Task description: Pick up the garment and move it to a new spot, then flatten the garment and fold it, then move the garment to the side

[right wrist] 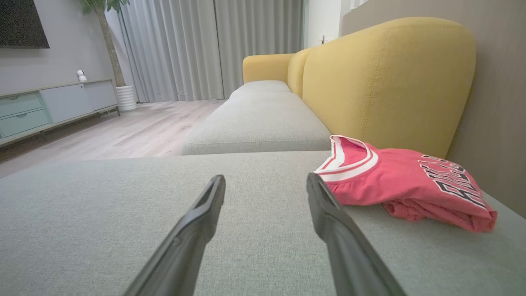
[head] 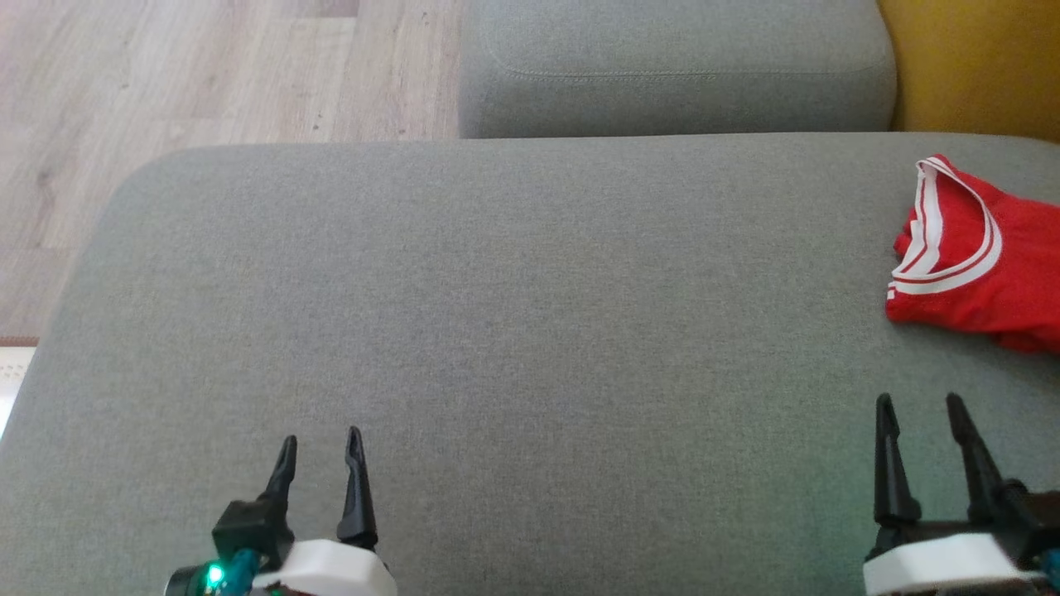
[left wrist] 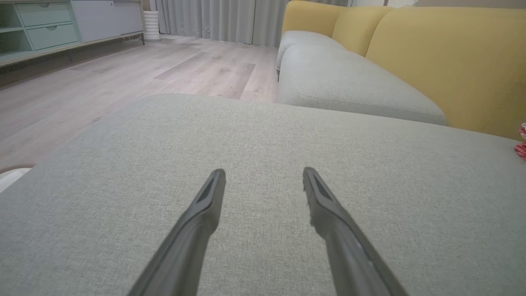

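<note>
The garment (head: 985, 265) is a red jersey with white-striped trim, lying folded at the far right of the grey cushion (head: 497, 314); black lettering shows on the garment (right wrist: 411, 185) in the right wrist view, and a sliver of the garment (left wrist: 522, 144) reaches the left wrist view's right edge. My right gripper (head: 921, 407) hovers open just short of it, with nothing between its fingers. My left gripper (head: 321, 443) is open and empty at the lower left, far from the jersey. Both pairs of fingers point across the cushion, as with the right gripper (right wrist: 266, 181) and the left gripper (left wrist: 264, 174).
A second grey seat cushion (head: 675, 70) lies beyond the one I work over. The yellow sofa back (right wrist: 382, 82) rises behind the jersey. Wooden floor (head: 166, 74) runs to the left, with a low cabinet (left wrist: 49, 28) and curtains (right wrist: 185, 49) farther off.
</note>
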Robot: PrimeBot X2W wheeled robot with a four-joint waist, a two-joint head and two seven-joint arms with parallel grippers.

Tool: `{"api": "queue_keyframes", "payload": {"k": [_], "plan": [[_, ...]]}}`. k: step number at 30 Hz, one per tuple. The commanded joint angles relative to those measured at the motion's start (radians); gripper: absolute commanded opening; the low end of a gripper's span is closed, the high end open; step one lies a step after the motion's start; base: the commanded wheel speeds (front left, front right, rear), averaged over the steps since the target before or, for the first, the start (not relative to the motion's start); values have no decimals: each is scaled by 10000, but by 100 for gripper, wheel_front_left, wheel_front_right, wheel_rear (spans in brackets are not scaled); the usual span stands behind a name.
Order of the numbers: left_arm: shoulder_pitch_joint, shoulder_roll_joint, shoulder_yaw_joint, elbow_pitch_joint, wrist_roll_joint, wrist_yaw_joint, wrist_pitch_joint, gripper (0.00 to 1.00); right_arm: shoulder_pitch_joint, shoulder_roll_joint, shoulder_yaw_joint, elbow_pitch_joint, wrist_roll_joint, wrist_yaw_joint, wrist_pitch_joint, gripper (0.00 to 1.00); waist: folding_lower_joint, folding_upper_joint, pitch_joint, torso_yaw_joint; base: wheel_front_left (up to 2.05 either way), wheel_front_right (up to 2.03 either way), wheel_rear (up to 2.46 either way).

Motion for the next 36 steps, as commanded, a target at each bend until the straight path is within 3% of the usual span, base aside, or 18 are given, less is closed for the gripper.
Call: {"api": "queue_keyframes", "payload": {"k": [1,26,27,31,36], "plan": [[-288,-59,455,-312,83,71,-122,100,-175,-54,195,-216,-81,67,-160,100,0,0,-16,-17,0,0,0],[-243,-60,390,-595,340,-233,-122,100,-264,6,344,-115,428,67,-219,100,0,0,-10,-15,0,0,0],[-241,-60,388,-622,320,-243,-122,0,-267,6,344,-110,432,67,-219,0,0,0,-11,-23,0,0,0],[161,2,113,291,253,-234,29,0,175,96,136,805,345,-2,-63,0,0,0,-10,-26,0,0,0],[150,33,200,278,-310,-325,110,0,73,94,122,897,898,1,81,0,0,0,0,-58,0,0,0]]}}
